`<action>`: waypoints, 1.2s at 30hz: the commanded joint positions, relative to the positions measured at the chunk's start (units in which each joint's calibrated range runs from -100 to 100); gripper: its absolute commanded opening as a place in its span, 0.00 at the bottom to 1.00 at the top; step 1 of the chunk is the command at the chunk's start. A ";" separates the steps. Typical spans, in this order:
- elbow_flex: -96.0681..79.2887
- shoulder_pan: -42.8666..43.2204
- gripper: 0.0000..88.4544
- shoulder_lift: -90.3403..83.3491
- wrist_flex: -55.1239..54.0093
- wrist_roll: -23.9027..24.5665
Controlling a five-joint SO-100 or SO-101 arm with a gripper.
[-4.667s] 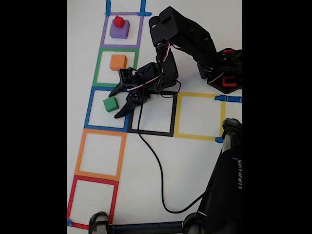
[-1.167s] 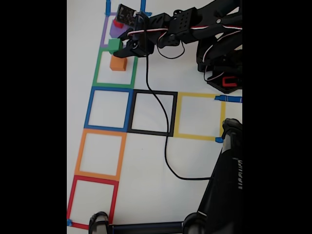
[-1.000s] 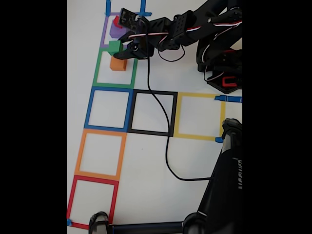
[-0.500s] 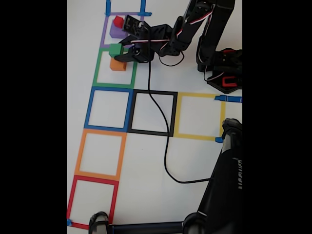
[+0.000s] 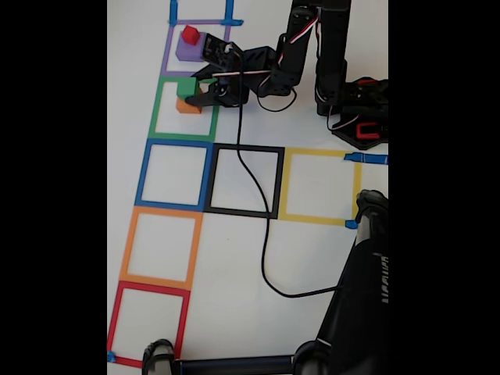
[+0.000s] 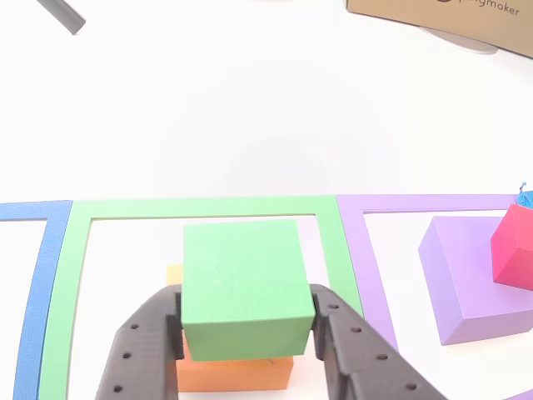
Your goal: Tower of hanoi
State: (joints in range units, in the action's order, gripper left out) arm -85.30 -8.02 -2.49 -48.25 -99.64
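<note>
Hard-to-see stuff first: in the other view the orange cube is mostly buried under the green cube, just a strip of its front face plus a pale sliver at left showing, and its bottom is just above the frame edge. The red cube is clipped at the right edge, sitting on the purple cube, whose right part is cut off too. At the top right, a cardboard box is cut off w/ only part of its printing readable. In the fixed view, lower right, there's a dark stand out of focus, can't say what it is.

The gripper has its two black fingers pressed to both sides of the green cube, narrow grip, holding it right above the orange one. Both sit inside the green tape square, upper left of the fixed view; purple + red stack is in the purple tape square just above it. Blue tape square, black tape square and yellow tape square sit mid frame.

Vs 0.5 s ago: the green cube sits lower, now just above the orange one, and the arm has pulled more upright. The black cable curve shifted a bit. Purple/red haven't budged.
</note>
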 commanded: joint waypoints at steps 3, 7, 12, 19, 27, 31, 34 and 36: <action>1.67 0.73 0.09 0.35 -1.39 -0.36; 2.67 0.83 0.09 1.48 -1.39 -0.36; 4.67 0.73 0.09 3.66 -1.47 -0.36; 5.03 0.35 0.12 4.79 -1.63 -0.36; 4.49 0.25 0.27 5.03 -2.36 -0.36; 4.39 0.25 0.29 4.63 -2.85 -0.36; 4.49 -0.04 0.30 3.18 -2.85 -0.36; 4.39 -0.13 0.29 1.16 -2.20 -0.36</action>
State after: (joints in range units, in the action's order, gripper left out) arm -81.67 -7.90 2.74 -49.78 -99.64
